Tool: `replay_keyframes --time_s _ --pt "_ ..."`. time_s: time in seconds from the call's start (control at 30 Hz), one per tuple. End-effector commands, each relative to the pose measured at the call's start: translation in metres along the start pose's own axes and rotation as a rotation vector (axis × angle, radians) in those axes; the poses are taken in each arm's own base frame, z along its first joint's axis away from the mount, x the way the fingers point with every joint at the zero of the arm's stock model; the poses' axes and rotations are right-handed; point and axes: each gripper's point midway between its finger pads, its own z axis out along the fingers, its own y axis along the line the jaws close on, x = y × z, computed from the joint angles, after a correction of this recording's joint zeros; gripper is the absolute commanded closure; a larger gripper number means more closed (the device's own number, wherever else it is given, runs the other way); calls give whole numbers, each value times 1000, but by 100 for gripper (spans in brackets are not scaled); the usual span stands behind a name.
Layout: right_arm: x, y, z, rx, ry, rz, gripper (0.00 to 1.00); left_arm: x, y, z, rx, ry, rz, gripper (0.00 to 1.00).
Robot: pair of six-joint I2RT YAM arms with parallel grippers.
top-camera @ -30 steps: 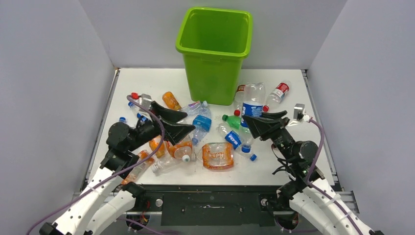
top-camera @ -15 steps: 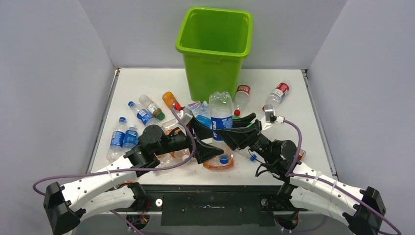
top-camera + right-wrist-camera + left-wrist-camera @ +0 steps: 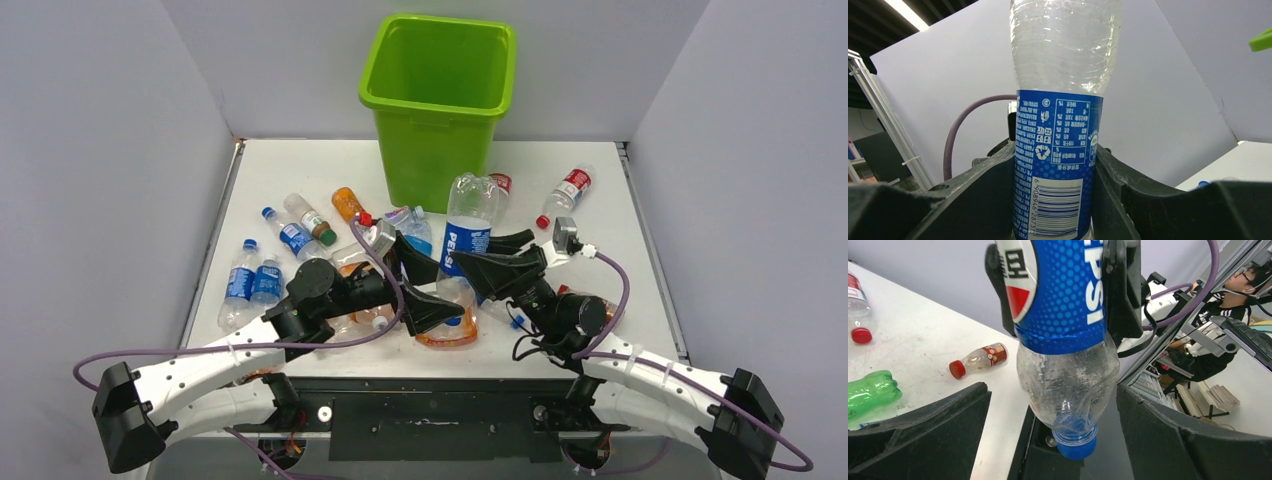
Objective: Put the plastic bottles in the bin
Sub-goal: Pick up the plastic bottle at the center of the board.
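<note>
A clear Pepsi bottle with a blue label (image 3: 468,232) hangs cap-down over the table's middle, in front of the lime-green bin (image 3: 440,90). My right gripper (image 3: 482,258) is shut on its label (image 3: 1057,170). In the left wrist view the bottle's neck and blue cap (image 3: 1075,446) hang between the fingers of my left gripper (image 3: 1053,390), which stands wide open with a gap on both sides. From above, the left gripper (image 3: 430,285) sits just below and left of the bottle. Other plastic bottles lie around, such as an orange one (image 3: 348,203).
Blue-labelled bottles (image 3: 252,282) lie at the left and a red-labelled one (image 3: 568,190) at the back right. A crushed orange bottle (image 3: 445,330) lies under the grippers. A green bottle (image 3: 870,392) and a red-capped one (image 3: 979,358) rest on the table. Grey walls enclose three sides.
Both arms swung in to the table's middle. The right gripper carried the Pepsi bottle from the right side and raised it cap-down; the open left gripper came in around its neck.
</note>
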Motion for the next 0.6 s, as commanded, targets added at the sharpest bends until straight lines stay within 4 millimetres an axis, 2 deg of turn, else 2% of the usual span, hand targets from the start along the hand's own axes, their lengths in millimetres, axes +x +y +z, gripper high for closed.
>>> replay_keyframes --time_s 0.0,0.17,0.3,0.43,0.53,0.57 --pt "-23 14 2 -53 -117 32 73 -3 -11 4 53 -21 5 3" --pt "-21 11 1 -42 -112 22 73 4 -14 4 71 -5 -6 3" --pt "-22 10 -1 -33 -120 17 73 11 -12 5 73 19 -11 35" --pt "-20 10 0 -38 -108 18 73 11 -13 6 80 20 -13 47" --pt "-17 10 -1 -36 -97 20 71 11 -15 7 91 22 -9 66" --pt "-16 9 -1 -27 -87 22 68 11 -15 7 92 23 -6 77"
